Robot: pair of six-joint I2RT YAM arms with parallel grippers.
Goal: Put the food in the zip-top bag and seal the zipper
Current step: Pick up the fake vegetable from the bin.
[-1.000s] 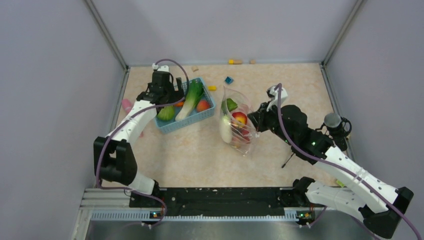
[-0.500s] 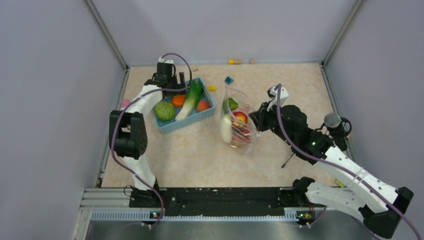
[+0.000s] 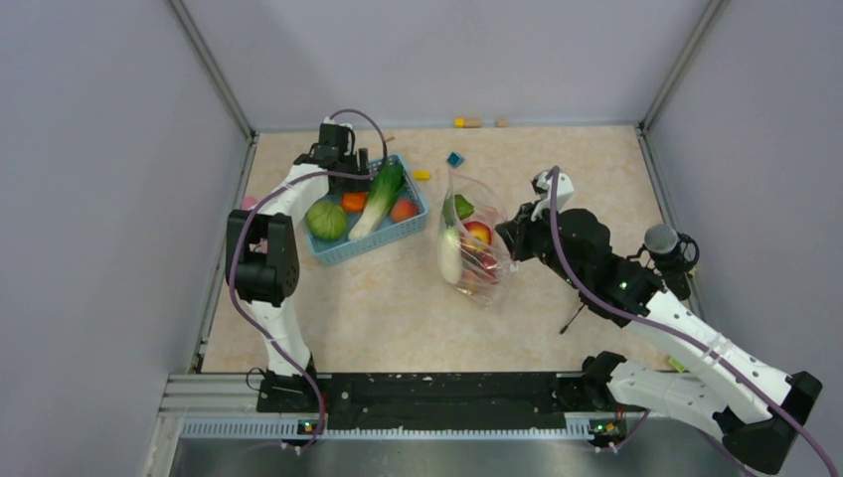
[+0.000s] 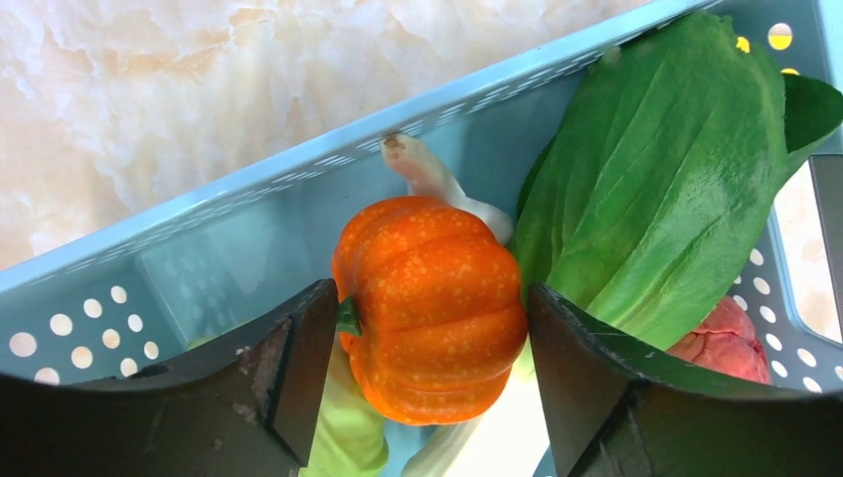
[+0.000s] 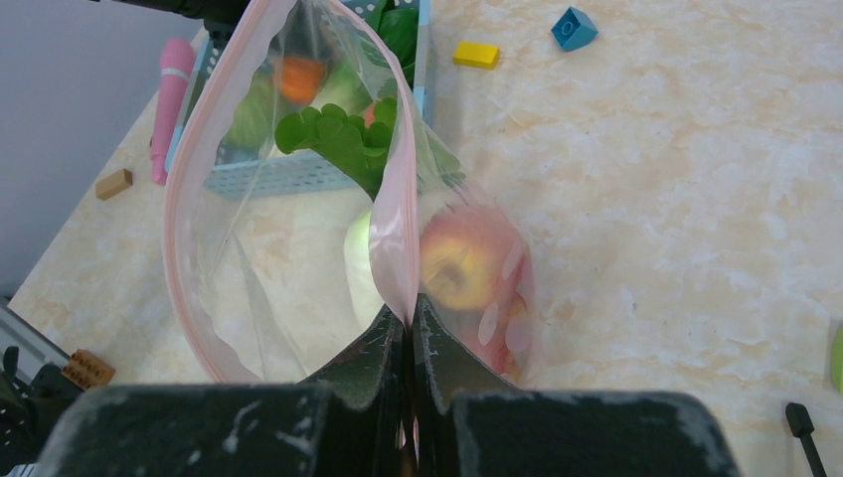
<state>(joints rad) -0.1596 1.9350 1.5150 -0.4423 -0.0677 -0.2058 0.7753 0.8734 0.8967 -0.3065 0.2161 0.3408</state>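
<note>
The zip-top bag stands on the counter just right of the top view's centre, its mouth gaping. Through its clear wall show a red-yellow apple, a white radish and a frilly green leaf. The pink zipper loops round the mouth. In the right wrist view one run drops to bottom centre, where the right fingers are pressed together with the strip pinched between them. The other run arcs up the left of that frame.

Left of the bag in the top view, and apart from it, sits the light blue basket. It holds an orange pumpkin, a leafy green stalk, a green round squash and a red fruit. The left fingers are spread wide in the basket's upper part, one on each side of the pumpkin, which fills the gap between them. Whether they press it cannot be told.

On the counter at the upper edge of the right wrist view lie a pink stick toy, a yellow block and a blue block.
</note>
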